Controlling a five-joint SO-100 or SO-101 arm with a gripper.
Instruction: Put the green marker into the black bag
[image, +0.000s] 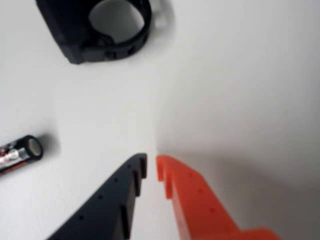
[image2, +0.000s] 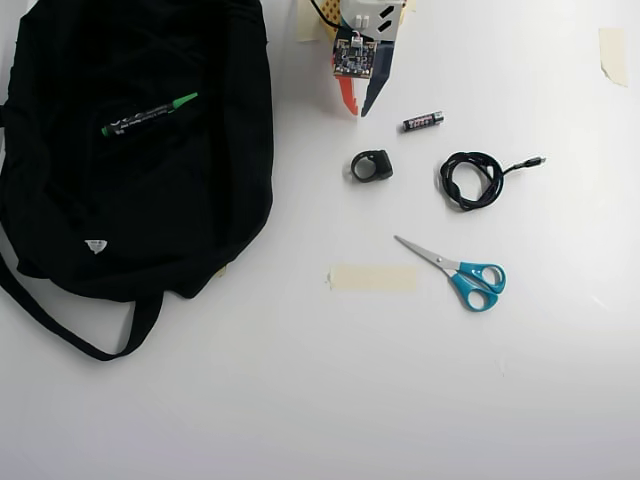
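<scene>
In the wrist view, the gripper (image: 151, 164) is seen nearly closed and empty, a battery (image: 20, 152) at left. In the overhead view, the green marker (image2: 150, 114) is seen lying on the black bag (image2: 200, 220), left of the gripper (image2: 355, 108).

A green marker (image2: 149, 115), black-barrelled with a green cap, lies slanted on top of a large black bag (image2: 120, 210) spread flat at the table's left.
</scene>
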